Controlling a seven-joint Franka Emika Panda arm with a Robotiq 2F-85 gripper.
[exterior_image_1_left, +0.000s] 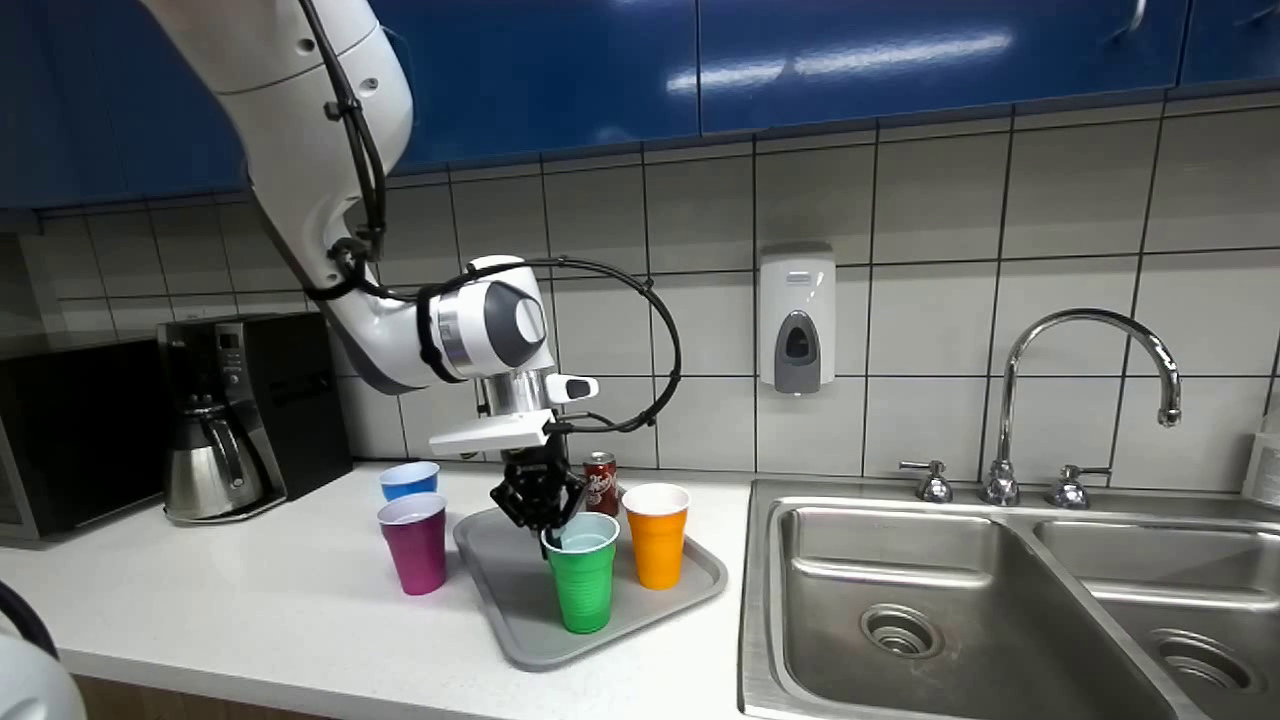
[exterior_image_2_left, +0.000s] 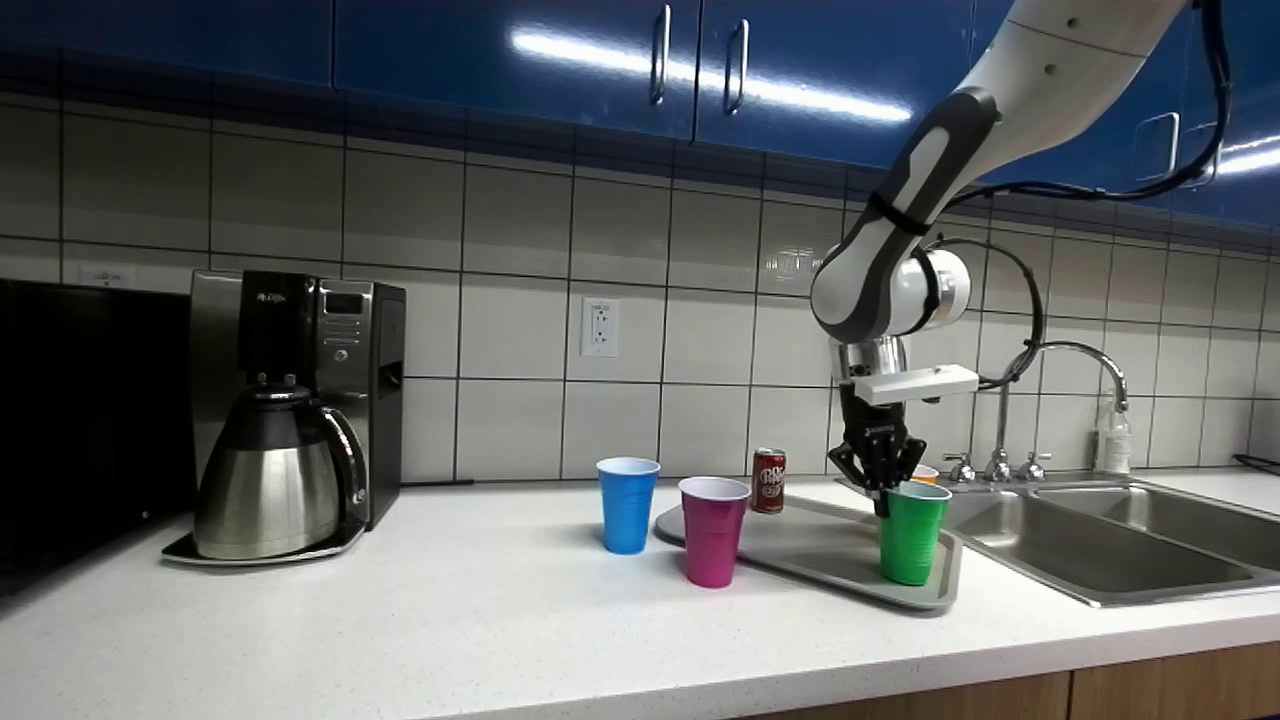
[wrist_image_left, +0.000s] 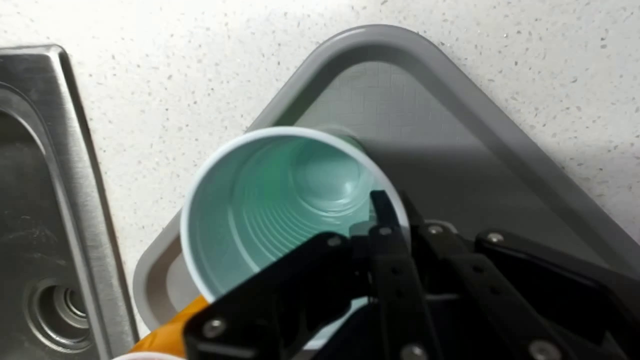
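My black gripper (wrist_image_left: 395, 206) pinches green plastic cup (exterior_image_1_left: 583, 588) by rim.
Upright on gray rectangular tray (exterior_image_1_left: 523, 602); orange plastic cup (exterior_image_1_left: 658, 540) also on tray, magenta plastic cup (exterior_image_1_left: 415, 548) beside tray.

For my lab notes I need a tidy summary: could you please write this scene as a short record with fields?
Gripper: closed on the wall of the green cup, one finger inside it
Green cup: open end up, above the grey tray; whether its base touches is unclear
On tray: orange cup, red soda can
On counter: blue cup, purple cup, coffee maker
Beside tray: steel sink
On wall: soap dispenser
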